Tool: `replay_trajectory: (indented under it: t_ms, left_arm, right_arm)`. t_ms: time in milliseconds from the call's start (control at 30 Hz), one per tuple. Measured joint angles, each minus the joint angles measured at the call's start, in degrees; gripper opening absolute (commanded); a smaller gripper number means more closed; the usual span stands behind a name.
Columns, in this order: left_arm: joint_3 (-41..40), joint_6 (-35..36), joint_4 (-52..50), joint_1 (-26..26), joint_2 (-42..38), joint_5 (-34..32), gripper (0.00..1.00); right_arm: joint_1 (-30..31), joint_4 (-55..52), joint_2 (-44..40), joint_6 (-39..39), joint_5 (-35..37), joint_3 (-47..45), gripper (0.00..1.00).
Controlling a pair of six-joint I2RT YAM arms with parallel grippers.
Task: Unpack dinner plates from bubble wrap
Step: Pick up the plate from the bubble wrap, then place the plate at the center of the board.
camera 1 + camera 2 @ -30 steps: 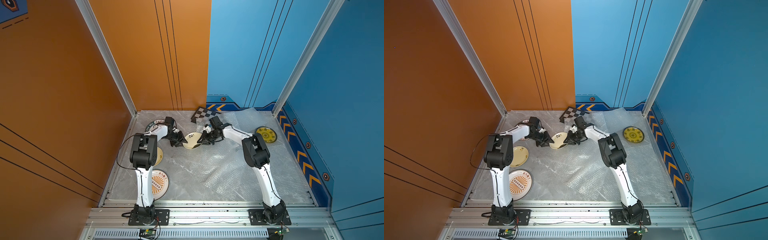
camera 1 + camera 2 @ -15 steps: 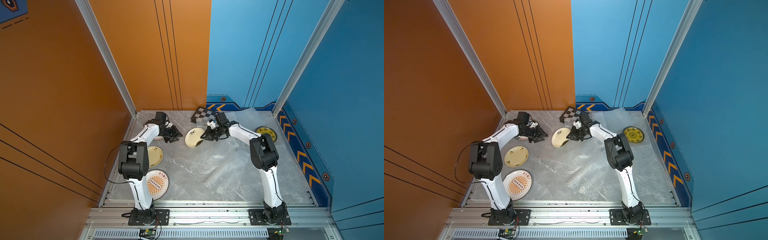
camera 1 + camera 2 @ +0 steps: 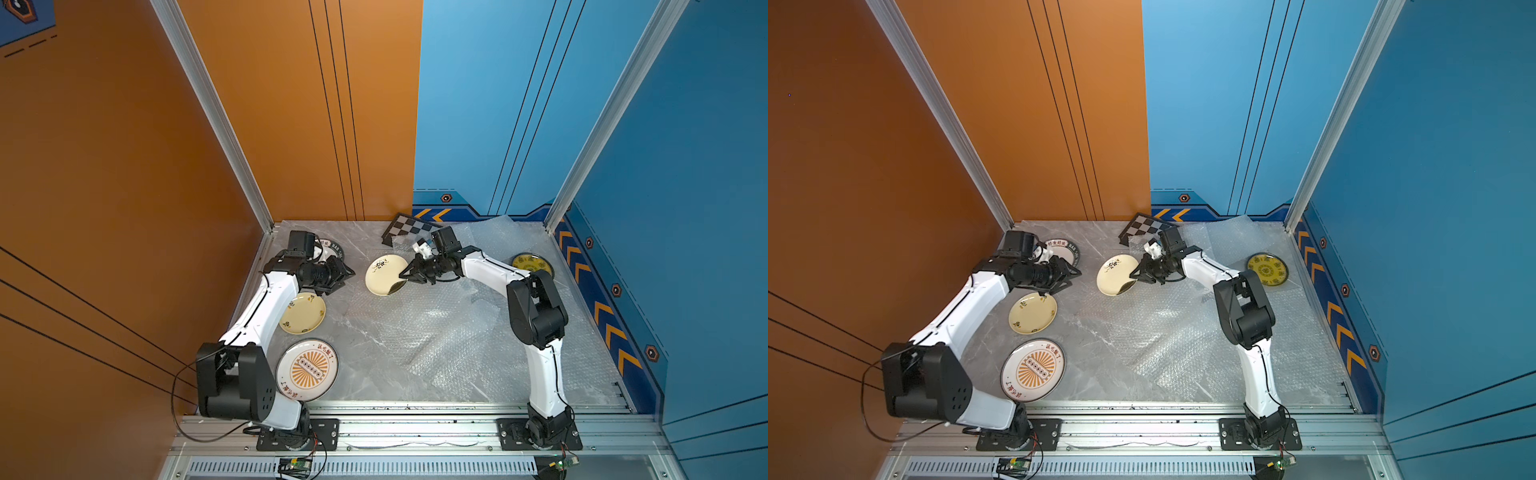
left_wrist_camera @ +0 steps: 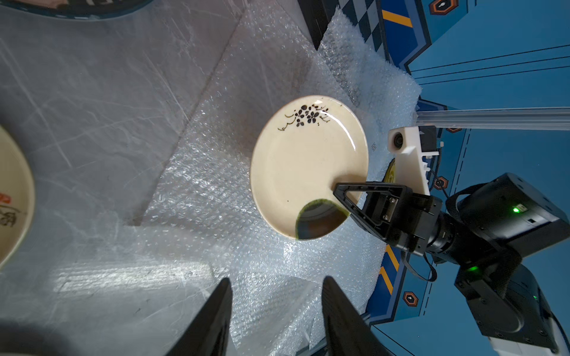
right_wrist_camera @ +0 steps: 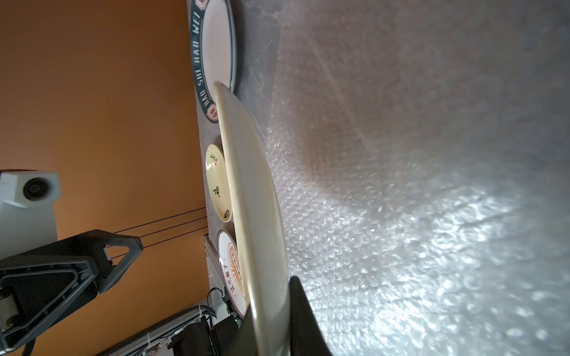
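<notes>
Grey marble table (image 3: pixel 357 336): right tool (image 3: pixel 403 276) clamped on cream plate (image 3: pixel 384 274) rim above bubble wrap (image 3: pixel 436 328); left tool (image 4: pixel 276 282) apart, empty.

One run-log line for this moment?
right jaws: shut on blotched cream plate, tilted over bubble wrap | left jaws: open, empty, apart from plate

Between the jaws of the right gripper (image 3: pixel 404 275) sat the rim of a tilted plate (image 3: pixel 384 274), and under those jaws spread the bubble wrap (image 3: pixel 436 328). Across the plate, well apart from it, waited the left gripper (image 3: pixel 347 276). Just farther back than its jaws lay a back plate (image 3: pixel 336 249). Closer in than its jaws came a middle plate (image 3: pixel 302 313), then a front plate (image 3: pixel 307 370) closer again. Back behind the right gripper's jaws lay a checkerboard (image 3: pixel 409 227), and well to their right, a far plate (image 3: pixel 532 264) on more wrap.
</notes>
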Motion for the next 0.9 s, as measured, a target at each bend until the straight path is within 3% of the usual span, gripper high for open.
replay_trajectory:
  t_ms: [267, 600, 733, 900]
  left_arm:
    - [-4.0, -3.5, -0.2, 3.9, -10.1, -3.0, 0.54]
    - [-4.9, -4.1, -2.9, 7.6, -13.9, -2.9, 0.55]
    - [-4.9, -4.1, -3.7, 7.6, -14.1, -2.8, 0.56]
    - [-5.2, -4.1, -4.1, 7.6, -14.1, -2.4, 0.56]
  right_arm:
    - [4.3, 2.5, 0.9, 3.0, -1.4, 1.8, 0.15]
    - [5.1, 9.6, 10.3, 11.8, -1.4, 12.4, 0.15]
    - [5.6, 10.4, 10.3, 12.2, -1.8, 11.0, 0.15]
    - [7.1, 6.5, 6.6, 7.0, -3.1, 1.4, 0.15]
